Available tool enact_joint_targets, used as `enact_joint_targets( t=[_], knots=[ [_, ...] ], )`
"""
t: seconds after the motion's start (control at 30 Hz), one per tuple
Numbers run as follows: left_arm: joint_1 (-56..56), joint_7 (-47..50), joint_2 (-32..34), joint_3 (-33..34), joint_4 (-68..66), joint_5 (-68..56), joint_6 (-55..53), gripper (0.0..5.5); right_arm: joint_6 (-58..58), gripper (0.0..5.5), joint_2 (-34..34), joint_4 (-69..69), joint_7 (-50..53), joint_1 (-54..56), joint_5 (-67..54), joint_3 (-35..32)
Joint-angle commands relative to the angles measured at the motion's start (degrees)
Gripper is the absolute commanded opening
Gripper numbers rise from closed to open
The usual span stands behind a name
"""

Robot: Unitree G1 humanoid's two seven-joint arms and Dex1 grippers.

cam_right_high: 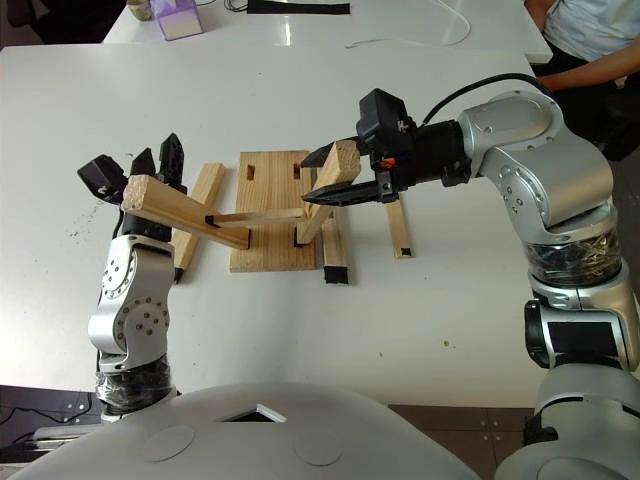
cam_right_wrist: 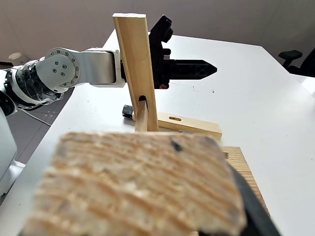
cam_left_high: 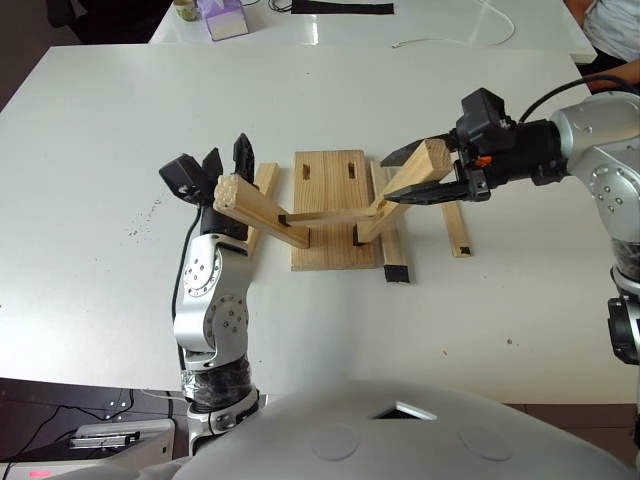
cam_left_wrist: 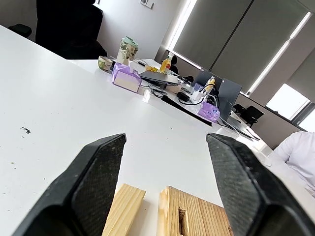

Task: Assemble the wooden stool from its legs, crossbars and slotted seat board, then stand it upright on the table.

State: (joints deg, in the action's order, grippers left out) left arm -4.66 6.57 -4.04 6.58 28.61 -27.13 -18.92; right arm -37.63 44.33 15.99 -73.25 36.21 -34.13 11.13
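Observation:
The slotted seat board (cam_left_high: 335,180) lies flat at the middle of the table. Two wooden legs stand tilted in its near slots, joined by a thin crossbar (cam_left_high: 325,215). My right gripper (cam_left_high: 390,180) is shut on the upper end of the right leg (cam_left_high: 425,165), whose end grain looms close in the right wrist view (cam_right_wrist: 138,182). The left leg (cam_left_high: 255,207) leans out to the left. My left gripper (cam_left_high: 228,152) is open just behind its top, with nothing between its fingers (cam_left_wrist: 98,167).
A spare leg (cam_left_high: 266,182) lies left of the board. Two more pieces (cam_left_high: 393,250) (cam_left_high: 458,230) lie to its right. A purple tissue box (cam_left_high: 225,17), a black strip (cam_left_high: 340,8) and a white cable (cam_left_high: 450,40) sit at the far edge.

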Motion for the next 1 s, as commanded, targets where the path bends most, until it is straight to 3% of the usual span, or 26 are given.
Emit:
enact_joint_targets(
  t=[0.03, 0.77, 1.0],
  knots=[
    [-2.3, 1.0, -1.7, -0.8, 0.6, 1.9, 1.8, 3.04, 1.7, 2.01, 0.2, 0.0, -1.1, 0.1, 3.5, 3.1],
    [-5.4, 6.8, -3.3, -8.7, 1.3, 7.0, 5.2, 3.04, 2.0, 2.01, 0.5, 11.2, 8.8, -5.0, 6.6, 0.4],
    [-5.0, 9.3, -5.1, -10.0, 1.2, 6.6, 5.9, 3.04, -1.9, 2.01, -0.6, 11.0, 9.1, -5.1, 5.2, 3.1]
  ],
)
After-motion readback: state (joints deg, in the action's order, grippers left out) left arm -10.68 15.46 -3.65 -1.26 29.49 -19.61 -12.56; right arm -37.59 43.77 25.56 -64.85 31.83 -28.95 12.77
